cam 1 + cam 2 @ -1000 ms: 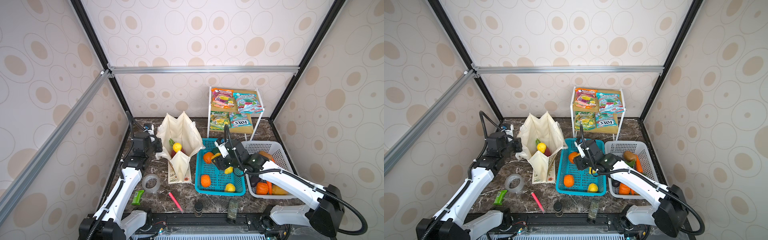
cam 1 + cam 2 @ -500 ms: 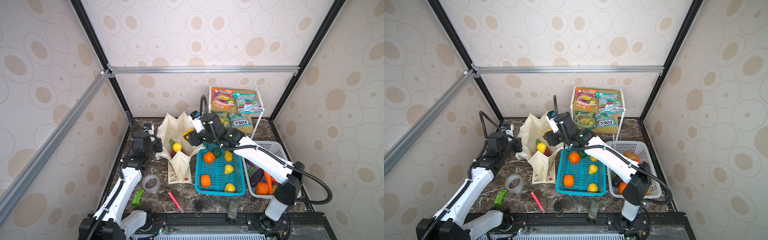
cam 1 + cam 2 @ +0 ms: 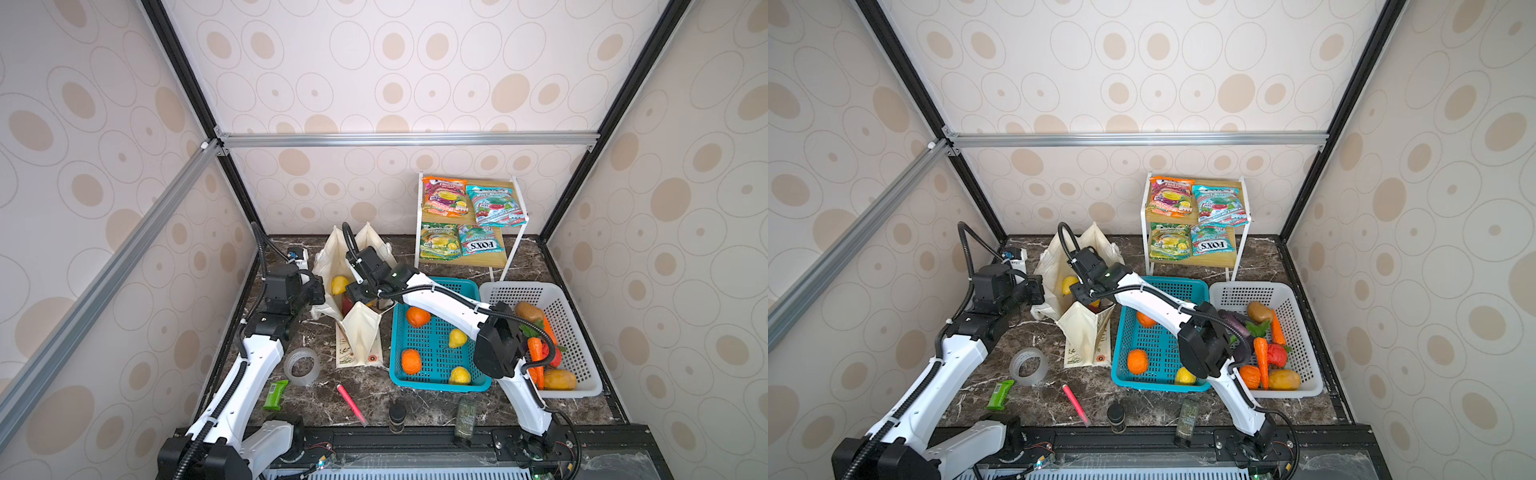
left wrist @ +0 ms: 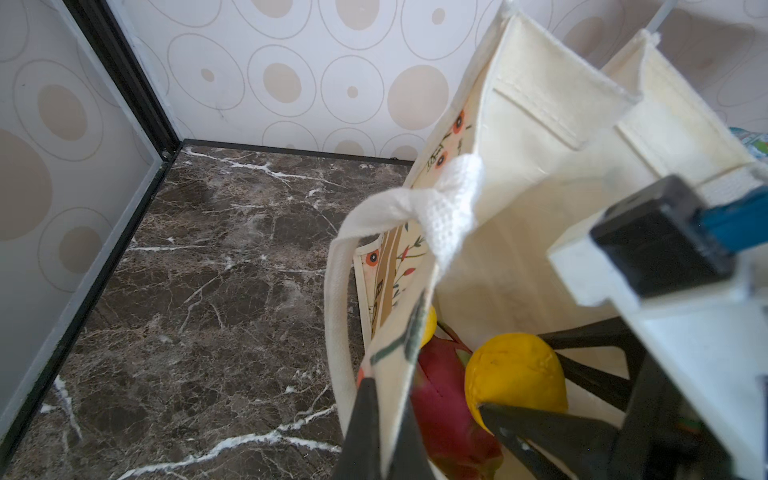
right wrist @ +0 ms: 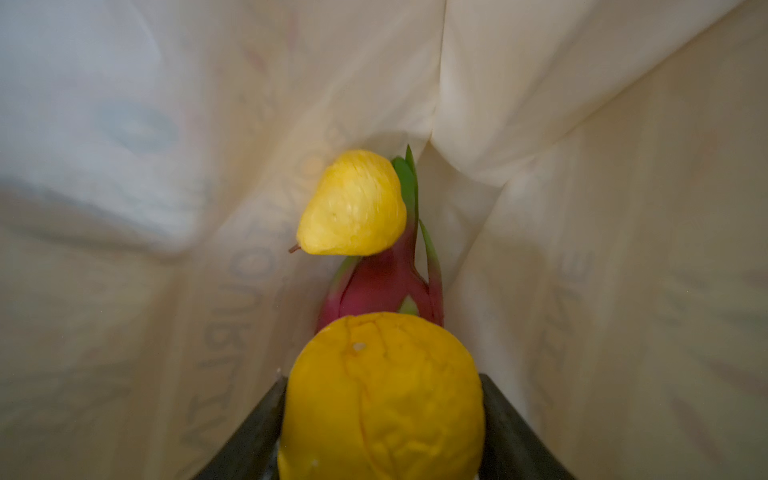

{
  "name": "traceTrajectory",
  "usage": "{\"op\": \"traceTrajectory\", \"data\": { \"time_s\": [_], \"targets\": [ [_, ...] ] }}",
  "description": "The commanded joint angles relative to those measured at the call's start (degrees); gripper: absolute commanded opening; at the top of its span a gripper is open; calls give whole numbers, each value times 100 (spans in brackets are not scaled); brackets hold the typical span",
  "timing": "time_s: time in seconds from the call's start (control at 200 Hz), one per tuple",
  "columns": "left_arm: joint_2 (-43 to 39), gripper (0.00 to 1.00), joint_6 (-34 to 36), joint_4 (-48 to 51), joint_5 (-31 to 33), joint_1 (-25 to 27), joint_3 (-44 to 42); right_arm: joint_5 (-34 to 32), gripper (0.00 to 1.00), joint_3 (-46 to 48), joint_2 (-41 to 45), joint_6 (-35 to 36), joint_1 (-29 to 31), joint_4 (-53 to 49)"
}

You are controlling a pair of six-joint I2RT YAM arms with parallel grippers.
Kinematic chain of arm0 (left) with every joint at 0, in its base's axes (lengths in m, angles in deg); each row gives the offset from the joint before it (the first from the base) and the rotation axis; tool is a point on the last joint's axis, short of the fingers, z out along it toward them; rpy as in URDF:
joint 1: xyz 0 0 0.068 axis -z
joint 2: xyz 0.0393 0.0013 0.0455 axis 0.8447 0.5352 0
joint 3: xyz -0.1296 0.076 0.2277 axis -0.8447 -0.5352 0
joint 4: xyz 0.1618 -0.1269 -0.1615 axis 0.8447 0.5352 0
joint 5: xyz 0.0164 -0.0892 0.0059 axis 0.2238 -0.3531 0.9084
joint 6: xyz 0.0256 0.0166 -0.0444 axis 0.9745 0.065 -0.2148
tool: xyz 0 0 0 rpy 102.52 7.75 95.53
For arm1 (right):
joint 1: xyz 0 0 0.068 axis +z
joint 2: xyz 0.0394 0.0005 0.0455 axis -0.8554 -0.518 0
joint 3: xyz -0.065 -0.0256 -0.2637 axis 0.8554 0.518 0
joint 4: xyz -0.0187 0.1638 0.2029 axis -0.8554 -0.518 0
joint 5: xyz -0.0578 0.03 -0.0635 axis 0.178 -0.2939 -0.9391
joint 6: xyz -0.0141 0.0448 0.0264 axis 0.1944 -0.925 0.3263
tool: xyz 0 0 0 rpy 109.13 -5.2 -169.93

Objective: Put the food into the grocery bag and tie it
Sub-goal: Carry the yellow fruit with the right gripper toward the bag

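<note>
Holding: the right gripper (image 5: 382,419) has its jaws spread about a yellow citrus (image 5: 380,386), one dark finger on each side, and the fruit is clamped between them.
Left gripper: the left gripper (image 4: 384,436) is pressed together on the near wall of the grocery bag (image 4: 536,137). It pinches the cloth below the white handle (image 4: 440,208), and the mouth stands open.
Fruit's place: the citrus is inside the bag, below the rim.
Below it: a pink dragon fruit (image 5: 380,286) and a smaller yellow pear-shaped fruit (image 5: 353,205) lie at the bottom, straight ahead of the jaws along the line of reach.
Key relation: the bag stands upright and the right gripper reaches down its long axis, so the landing spot lies directly beyond the citrus, on the dragon fruit. Whether the two fruits touch cannot be told.
Axis: the citrus is round, so no turn of the wrist seems needed. The dragon fruit's length runs away from the gripper toward the far fold.
Nearer arm: the right is in the bag and the left is only at its rim.
Next move, judged: spreading the jaws should drop the citrus onto the heap, though the cloth walls are close on both sides.
Left to do: fruit remains in the turquoise basket (image 3: 453,282), candy packets (image 3: 444,197) are on the shelf, and the handles are untied.
</note>
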Motion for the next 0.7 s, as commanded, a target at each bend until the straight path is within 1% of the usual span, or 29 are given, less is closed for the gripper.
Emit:
{"op": "traceTrajectory", "data": {
  "time_s": [0.0, 0.015, 0.105, 0.175, 0.265, 0.275, 0.285, 0.295, 0.39, 0.475, 0.555, 0.695],
  "targets": [
    [-107, 0, -27, -242, -30, -33, 101, -145, 72, -89, -33, -70, 65, -421],
    [-109, 0, -23, -246, -28, -32, 96, -114, 75, -84, 16, -58, 70, -421],
    [-118, 0, -22, -246, -15, -31, 99, 82, 84, -81, 272, -59, 68, -382],
    [-127, 0, -16, -248, -2, -28, 95, 305, 88, -81, 560, -66, 75, -342],
    [-144, 0, -7, -239, 32, -33, 89, 386, 93, 33, 1001, -128, 89, -235],
    [-144, 0, -9, -239, 40, -33, 87, 374, 94, 53, 1057, -148, 90, -229],
    [-147, 0, -4, -241, 46, -33, 91, 358, 99, 76, 1109, -162, 90, -217],
    [-152, 0, -2, -240, 44, -33, 88, 341, 100, 105, 1170, -183, 90, -207],
    [-152, 0, -2, -245, 52, -33, 87, 34, 100, 518, 1766, -333, 90, -37],
    [-143, 0, -9, -240, 55, -28, 87, -228, 100, 1118, 2369, -354, 79, 269],
    [-169, 0, -2, -248, 56, -28, 80, -586, 100, 1611, 2762, -463, 7, 408],
    [-187, 0, 12, -239, 49, -32, 80, -551, 100, 2137, 2967, -730, -320, 294]
  ]
}}
